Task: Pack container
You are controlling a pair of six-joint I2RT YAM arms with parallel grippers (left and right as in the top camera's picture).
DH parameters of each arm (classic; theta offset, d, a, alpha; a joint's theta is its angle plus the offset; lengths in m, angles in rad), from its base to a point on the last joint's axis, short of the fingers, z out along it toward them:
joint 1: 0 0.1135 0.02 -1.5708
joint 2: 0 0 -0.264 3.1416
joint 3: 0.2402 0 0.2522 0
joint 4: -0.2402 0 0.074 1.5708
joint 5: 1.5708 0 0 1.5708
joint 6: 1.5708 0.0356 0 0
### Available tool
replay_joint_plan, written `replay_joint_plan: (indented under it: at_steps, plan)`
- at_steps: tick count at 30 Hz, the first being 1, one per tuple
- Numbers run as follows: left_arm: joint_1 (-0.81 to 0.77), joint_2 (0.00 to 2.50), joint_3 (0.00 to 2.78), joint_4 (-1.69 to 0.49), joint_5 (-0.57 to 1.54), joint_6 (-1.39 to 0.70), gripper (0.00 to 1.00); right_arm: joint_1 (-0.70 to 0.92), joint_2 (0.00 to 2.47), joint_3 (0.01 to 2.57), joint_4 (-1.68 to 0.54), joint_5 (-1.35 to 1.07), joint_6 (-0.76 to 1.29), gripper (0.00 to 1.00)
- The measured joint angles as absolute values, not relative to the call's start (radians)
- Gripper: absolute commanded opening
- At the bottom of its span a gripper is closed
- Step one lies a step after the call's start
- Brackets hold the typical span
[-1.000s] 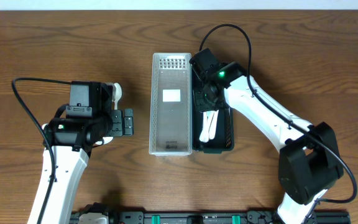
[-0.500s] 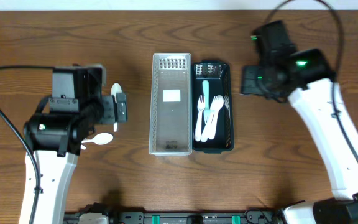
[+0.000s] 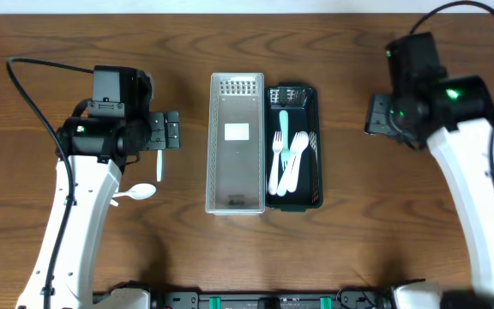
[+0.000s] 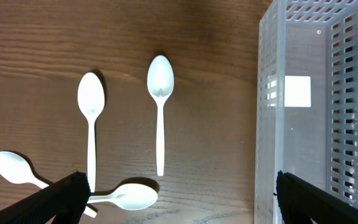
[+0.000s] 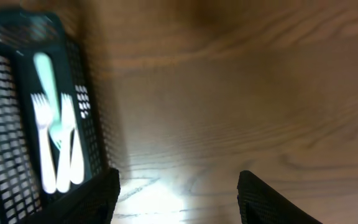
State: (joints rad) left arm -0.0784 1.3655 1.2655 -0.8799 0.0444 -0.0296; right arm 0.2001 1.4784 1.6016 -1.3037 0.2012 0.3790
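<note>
A clear perforated container stands mid-table with nothing in it but a white label. A black container sits against its right side and holds several plastic forks, white and teal. Several white plastic spoons lie loose on the wood left of the clear container. My left gripper hovers open and empty over those spoons, and its fingertips frame one spoon. My right gripper is open and empty over bare wood right of the black container; the right wrist view is blurred.
One spoon lies left of and below the left gripper; another shows just under it. Bare wooden table lies to the right of the black container and along the far edge.
My right arm has pulled out of the black container and swung away to the right, leaving the forks inside. My left arm has shifted back over the spoons.
</note>
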Motion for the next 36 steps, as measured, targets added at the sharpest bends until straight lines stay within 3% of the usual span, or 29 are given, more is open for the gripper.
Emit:
replay_joint_plan:
  at_steps: [6,13,22,36]
  plan:
    - [-0.078,1.379,1.266,-0.864,0.044,-0.026,0.98,0.200,1.206,1.594,-1.274,0.227,0.361,0.64]
    - [-0.078,1.489,1.266,-0.816,0.044,-0.026,0.98,0.191,0.981,1.477,-1.261,0.248,0.355,0.73]
    - [-0.078,1.638,1.266,-0.727,0.044,-0.018,0.98,0.170,1.064,1.268,-1.211,0.247,0.354,0.77]
    - [-0.078,1.853,1.266,-0.711,0.044,-0.018,0.98,0.106,1.197,1.248,-1.151,0.213,0.336,0.80]
